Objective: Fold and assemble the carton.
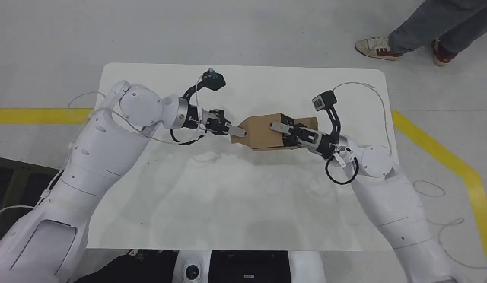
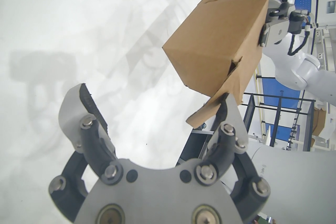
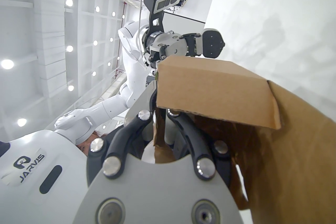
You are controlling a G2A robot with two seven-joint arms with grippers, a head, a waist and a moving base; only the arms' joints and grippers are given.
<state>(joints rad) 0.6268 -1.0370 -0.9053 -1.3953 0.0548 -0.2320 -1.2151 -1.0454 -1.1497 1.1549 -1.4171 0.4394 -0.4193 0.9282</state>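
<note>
A white rectangular desk (image 1: 228, 207) is seen on a pale grey floor (image 1: 251, 17) marked with yellow tape lines (image 1: 30, 116). Over the desk's middle, toward its far edge, a brown cardboard carton (image 1: 266, 131) is held between the two arms. Its long axis is laid across the desk from one gripper to the other. Its underside is well clear of the desk.

The end toward the right gripper (image 3: 160, 109) is open, and a wall there is clamped between that gripper's fingers. The fingertips are hidden behind a folded-over panel (image 3: 218, 86), the carton's inside is lost in shadow, and its far side is cut off at the edge of the right wrist view.

The opposite end, pointed at the left gripper (image 2: 156, 96), is folded shut, with a loose flap (image 2: 204, 112) left sticking out. The left gripper's fingers are spread wide apart. One fingertip (image 2: 233, 117) is set against the flap's edge, while the other is kept well apart from the cardboard.
</note>
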